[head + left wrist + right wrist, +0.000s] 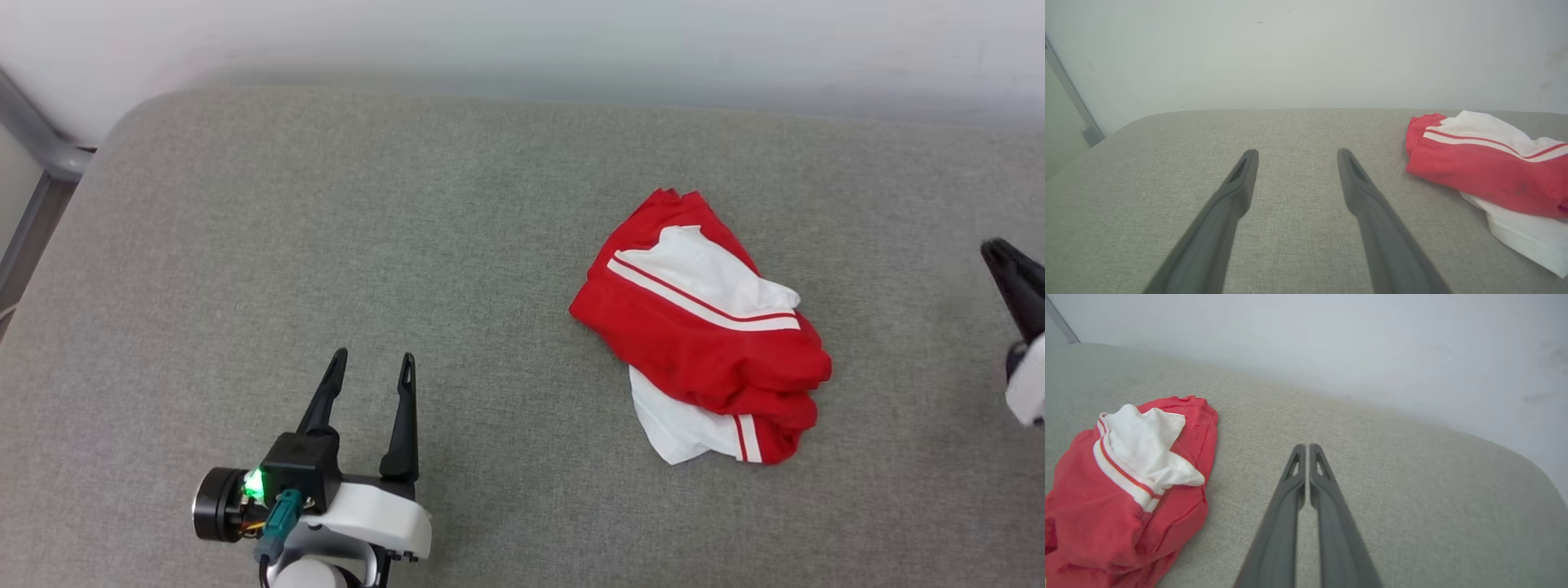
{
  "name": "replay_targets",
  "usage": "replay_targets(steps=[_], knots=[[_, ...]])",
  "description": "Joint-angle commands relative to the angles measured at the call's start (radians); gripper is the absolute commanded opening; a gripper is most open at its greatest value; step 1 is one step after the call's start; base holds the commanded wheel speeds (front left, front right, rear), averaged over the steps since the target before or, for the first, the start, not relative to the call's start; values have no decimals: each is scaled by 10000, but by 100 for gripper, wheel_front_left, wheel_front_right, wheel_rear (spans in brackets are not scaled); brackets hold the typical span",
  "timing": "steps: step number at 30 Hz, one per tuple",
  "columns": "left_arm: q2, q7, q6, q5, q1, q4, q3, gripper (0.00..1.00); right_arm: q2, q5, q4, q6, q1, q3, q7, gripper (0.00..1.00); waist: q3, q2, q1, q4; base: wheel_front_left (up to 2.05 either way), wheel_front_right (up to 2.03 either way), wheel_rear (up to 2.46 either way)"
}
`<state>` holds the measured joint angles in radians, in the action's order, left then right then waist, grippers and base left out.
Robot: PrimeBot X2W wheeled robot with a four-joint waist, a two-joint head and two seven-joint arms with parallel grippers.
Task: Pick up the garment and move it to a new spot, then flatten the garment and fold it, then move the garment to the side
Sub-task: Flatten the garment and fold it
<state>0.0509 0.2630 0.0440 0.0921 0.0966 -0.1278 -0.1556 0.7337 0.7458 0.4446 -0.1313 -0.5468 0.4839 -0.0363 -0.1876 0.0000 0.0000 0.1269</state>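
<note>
The garment (702, 327) is a red T-shirt with white sleeves, lying crumpled in a heap on the grey cushion, right of centre. My left gripper (371, 358) stands open at the lower left, well apart from the heap, nothing between its fingers. In the left wrist view the garment (1490, 167) lies to the right of the open left gripper (1297, 152). My right gripper (992, 245) pokes in at the right edge, to the right of the garment. In the right wrist view the right gripper (1306, 446) is shut on nothing, with the garment (1126, 490) off to its left.
A grey fabric cushion (326, 245) spreads under everything, with a rounded far-left corner. A pale wall (522, 41) runs behind it. A grey metal frame (41, 155) stands at the far left edge.
</note>
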Motion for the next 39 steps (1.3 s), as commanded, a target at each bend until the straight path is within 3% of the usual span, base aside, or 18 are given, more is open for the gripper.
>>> replay_targets(steps=[1, 2, 7, 12, 19, 23, 28, 33, 39], knots=[[-6, 27, -24, -71, -173, 25, 58, 100, -428, -413, 255, 9, 699, -751, -620, 100, 149, 0, 0, -96, 0, 0, 0], [-6, 27, -24, -71, -173, 25, 58, 100, -428, -413, 255, 9, 699, -751, -620, 100, 149, 0, 0, -96, 0, 0, 0], [-9, 27, -79, -187, -330, 44, 206, 100, -1472, -1460, 450, 10, 1923, -2624, -1794, 100, 340, 0, 0, -175, 0, 0, 0], [-9, 27, -119, -222, -479, 67, 255, 100, -2529, -2707, -530, 12, 2711, -4344, -2141, 100, 535, 0, 0, -175, 0, 0, 0], [-8, 27, -135, -248, -454, 122, 175, 100, -2722, -3166, -2264, 9, 2193, -4980, -1588, 100, 564, 0, 0, 8, 0, 0, 0], [-8, 27, -151, -240, -297, 178, 143, 100, -2178, -2823, -3337, 9, 1337, -4148, -427, 100, 412, 0, 0, 221, 0, 0, 0], [-10, 27, -178, -163, -74, 243, -6, 100, -790, -1773, -4013, 12, -243, -1759, 2096, 100, 56, 0, 0, 587, 0, 0, 0], [-11, 27, -129, -36, 184, 271, -217, 100, 239, -359, -3806, 12, -1682, 704, 5299, 100, -341, 0, 0, 993, 0, 0, 0], [-13, 27, 11, 201, 538, 373, -527, 100, 708, 638, -3284, 10, -3107, 3051, 8355, 100, -974, 0, 0, 1456, 0, 0, 0]])
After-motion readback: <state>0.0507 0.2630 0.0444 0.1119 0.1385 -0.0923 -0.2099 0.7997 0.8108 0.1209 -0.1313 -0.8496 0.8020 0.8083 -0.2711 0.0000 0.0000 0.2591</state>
